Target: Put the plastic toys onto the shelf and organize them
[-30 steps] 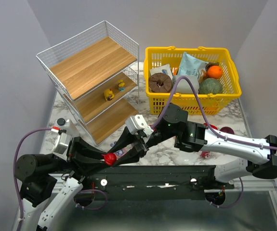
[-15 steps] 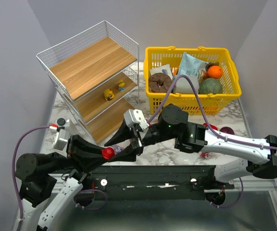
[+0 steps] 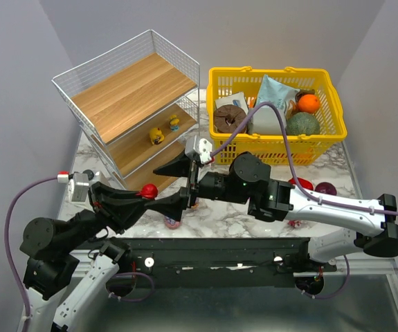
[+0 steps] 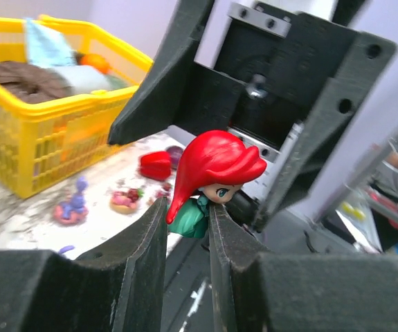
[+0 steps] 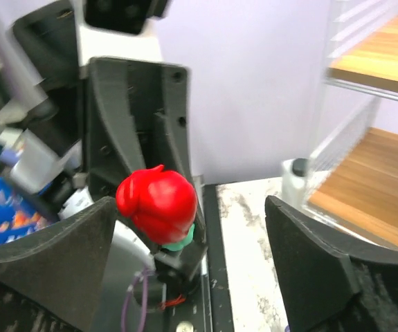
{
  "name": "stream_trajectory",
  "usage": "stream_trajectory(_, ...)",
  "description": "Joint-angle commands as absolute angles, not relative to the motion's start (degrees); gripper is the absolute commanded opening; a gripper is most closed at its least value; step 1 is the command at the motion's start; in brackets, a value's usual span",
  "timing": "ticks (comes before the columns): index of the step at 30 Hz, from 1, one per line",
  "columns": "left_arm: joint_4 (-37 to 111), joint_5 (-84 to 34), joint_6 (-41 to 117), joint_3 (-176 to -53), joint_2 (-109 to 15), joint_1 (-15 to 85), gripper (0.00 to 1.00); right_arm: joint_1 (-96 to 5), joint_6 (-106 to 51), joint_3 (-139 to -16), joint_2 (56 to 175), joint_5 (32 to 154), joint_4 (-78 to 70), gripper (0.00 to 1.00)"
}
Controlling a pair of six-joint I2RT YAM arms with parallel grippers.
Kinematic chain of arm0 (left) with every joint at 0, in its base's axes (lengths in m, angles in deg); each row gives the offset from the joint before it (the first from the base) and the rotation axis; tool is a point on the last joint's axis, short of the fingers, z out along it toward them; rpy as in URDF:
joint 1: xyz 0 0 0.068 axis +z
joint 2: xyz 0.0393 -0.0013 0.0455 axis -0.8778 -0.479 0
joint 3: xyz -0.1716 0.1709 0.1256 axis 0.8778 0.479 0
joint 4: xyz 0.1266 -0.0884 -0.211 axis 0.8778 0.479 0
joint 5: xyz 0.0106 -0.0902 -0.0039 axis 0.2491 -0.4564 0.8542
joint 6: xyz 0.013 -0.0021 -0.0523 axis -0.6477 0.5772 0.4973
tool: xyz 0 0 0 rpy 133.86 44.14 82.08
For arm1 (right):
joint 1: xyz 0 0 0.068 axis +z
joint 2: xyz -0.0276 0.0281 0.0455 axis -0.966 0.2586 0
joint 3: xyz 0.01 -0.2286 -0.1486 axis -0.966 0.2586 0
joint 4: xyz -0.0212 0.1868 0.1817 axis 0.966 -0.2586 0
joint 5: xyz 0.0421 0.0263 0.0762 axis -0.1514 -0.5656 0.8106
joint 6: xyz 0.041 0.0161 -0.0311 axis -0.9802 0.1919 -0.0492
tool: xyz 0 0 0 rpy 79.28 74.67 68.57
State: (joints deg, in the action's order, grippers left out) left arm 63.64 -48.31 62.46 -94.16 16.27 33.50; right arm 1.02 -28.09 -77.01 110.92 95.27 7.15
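Observation:
A small figurine with red hair and a green body (image 4: 212,173) is pinched between the pads of my left gripper (image 4: 187,214), which is shut on it. From above, this toy (image 3: 148,190) hangs just in front of the shelf's (image 3: 136,90) lowest board. My right gripper (image 3: 160,187) faces it, open wide, one finger on each side of the toy (image 5: 157,204) without touching it. Two yellow duck toys (image 3: 156,135) stand on the middle board. More plastic toys lie on the marble: a pink one (image 3: 173,221) and a purple one (image 4: 73,207).
The yellow basket (image 3: 275,149) of groceries stands right of the shelf. A red pepper (image 3: 302,184) and a dark purple ball (image 3: 325,187) lie on the table behind my right arm. The shelf's lower wooden boards (image 5: 372,173) are close on the right wrist's right side.
My right gripper has opened wide and let go of the red-haired figurine. The left gripper, still shut on it, has carried it up and back toward the shelf.

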Motion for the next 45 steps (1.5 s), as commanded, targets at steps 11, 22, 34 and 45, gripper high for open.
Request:
stream_trajectory(11,60.12,-18.48,60.64,-88.78,20.41,33.52,0.00,2.41,-38.60,-84.64,116.78,64.19,8.17,0.99)
stream_trajectory(22,56.68,-17.42,62.48,-85.62,20.94,33.78,0.00,8.92,-39.21,-96.15,127.41,41.24,0.17,0.98)
stream_trajectory(34,56.42,-15.84,61.78,-84.74,19.71,33.87,0.00,11.47,-40.89,-104.42,133.66,33.06,-5.11,0.82)
stream_trajectory(45,56.51,-14.08,60.47,-84.56,19.18,33.87,0.00,11.47,-45.28,-109.25,137.17,35.70,-10.81,0.66)
